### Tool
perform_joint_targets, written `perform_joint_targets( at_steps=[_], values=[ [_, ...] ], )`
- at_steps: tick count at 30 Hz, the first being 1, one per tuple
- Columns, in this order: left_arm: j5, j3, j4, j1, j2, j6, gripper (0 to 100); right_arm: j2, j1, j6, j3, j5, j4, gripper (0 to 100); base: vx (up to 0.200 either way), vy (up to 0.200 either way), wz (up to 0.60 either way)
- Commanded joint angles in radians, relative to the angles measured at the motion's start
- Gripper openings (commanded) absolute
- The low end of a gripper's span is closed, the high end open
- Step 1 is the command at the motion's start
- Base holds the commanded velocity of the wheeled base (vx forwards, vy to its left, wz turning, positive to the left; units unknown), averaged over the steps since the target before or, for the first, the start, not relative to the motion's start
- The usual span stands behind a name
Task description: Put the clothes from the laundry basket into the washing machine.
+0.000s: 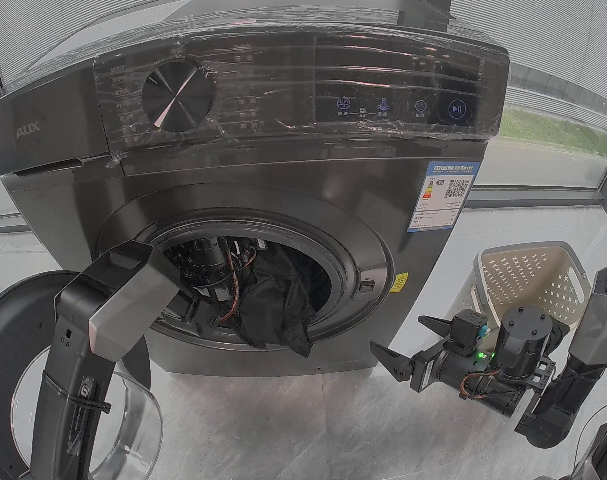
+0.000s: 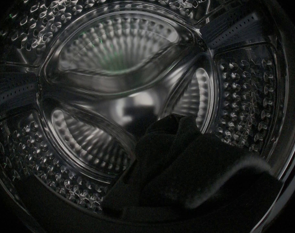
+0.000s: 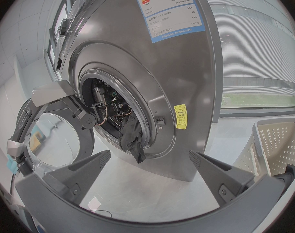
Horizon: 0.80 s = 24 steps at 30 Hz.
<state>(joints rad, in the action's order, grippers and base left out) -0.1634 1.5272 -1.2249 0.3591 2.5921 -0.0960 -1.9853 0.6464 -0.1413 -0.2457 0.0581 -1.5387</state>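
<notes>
Black crumpled garment (image 1: 277,305) hangs over the door rim of the grey front-loading washing machine (image 1: 357,188), partly inside the steel drum (image 2: 121,65), right beside the left gripper (image 1: 213,271); I cannot tell its grasp. The right gripper (image 1: 400,341), jaws apart and empty, hovers near the beige perforated laundry basket (image 1: 517,261). Loading looks unfinished: the hanging hem needs pushing in.

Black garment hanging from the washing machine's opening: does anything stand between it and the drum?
Nothing foreign does. The door is swung open, and the black garment drapes over the opening's lower rim, part inside the drum, part hanging outside. The left arm sits in the same opening just left of it.
</notes>
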Motion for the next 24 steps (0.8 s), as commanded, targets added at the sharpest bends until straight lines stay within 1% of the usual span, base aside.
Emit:
perform_joint_targets(
  at_steps=[1, 3, 4, 5, 7, 10, 11, 13, 14, 15, 16, 20, 21, 22, 24],
  values=[
    [-0.001, -0.019, 0.001, -0.003, -0.007, 0.001, 0, -0.003, 0.002, 0.0, 0.0, 0.0, -0.001, 100, 0.0, 0.0, 0.0],
    [-0.001, -0.041, 0.001, -0.003, -0.021, 0.001, 0, -0.003, 0.002, 0.0, 0.0, 0.0, -0.001, 100, 0.0, 0.0, 0.0],
    [0.002, -0.061, 0.001, -0.005, -0.033, 0.001, 100, -0.003, 0.001, 0.0, 0.0, 0.0, -0.001, 100, 0.0, 0.0, 0.0],
    [0.004, -0.067, 0.001, -0.005, -0.037, 0.001, 100, -0.003, 0.001, 0.0, 0.0, 0.0, -0.001, 100, 0.0, 0.0, 0.0],
    [0.01, -0.101, -0.001, -0.003, -0.06, -0.008, 100, -0.004, 0.001, 0.0, 0.0, 0.0, -0.001, 100, 0.0, 0.0, 0.0],
    [0.021, -0.17, 0.012, -0.002, -0.099, -0.005, 100, -0.004, 0.001, 0.0, -0.001, 0.0, 0.0, 100, 0.0, 0.0, 0.0],
    [0.036, -0.233, 0.041, 0.0, -0.135, -0.002, 100, -0.006, -0.001, 0.0, -0.001, 0.0, 0.0, 100, 0.0, 0.0, 0.0],
    [0.073, -0.312, 0.09, 0.007, -0.187, -0.002, 100, -0.006, -0.001, 0.0, -0.001, 0.0, -0.001, 100, 0.0, 0.0, 0.0],
    [0.094, -0.346, 0.104, 0.011, -0.204, -0.002, 100, -0.004, -0.001, 0.0, -0.001, 0.0, -0.001, 100, 0.0, 0.0, 0.0],
    [0.104, -0.361, 0.108, 0.012, -0.21, -0.001, 100, -0.006, -0.001, 0.0, -0.001, 0.0, -0.001, 100, 0.0, 0.0, 0.0],
    [0.119, -0.394, 0.111, 0.017, -0.218, 0.004, 100, -0.004, -0.001, 0.0, -0.001, 0.0, -0.001, 100, 0.0, 0.0, 0.0],
    [0.127, -0.44, 0.12, 0.032, -0.219, 0.027, 100, -0.006, 0.001, 0.0, -0.001, 0.0, -0.001, 100, 0.0, 0.0, 0.0],
    [0.128, -0.457, 0.12, 0.038, -0.218, 0.041, 100, -0.006, 0.001, 0.0, -0.001, 0.0, -0.001, 100, 0.0, 0.0, 0.0],
    [0.136, -0.473, 0.125, 0.049, -0.219, 0.048, 100, -0.006, 0.001, 0.0, -0.001, 0.0, -0.001, 100, 0.0, 0.0, 0.0],
    [0.151, -0.509, 0.133, 0.061, -0.218, 0.053, 100, -0.004, 0.001, 0.0, -0.001, 0.0, 0.0, 100, 0.0, 0.0, 0.0]
  ],
)
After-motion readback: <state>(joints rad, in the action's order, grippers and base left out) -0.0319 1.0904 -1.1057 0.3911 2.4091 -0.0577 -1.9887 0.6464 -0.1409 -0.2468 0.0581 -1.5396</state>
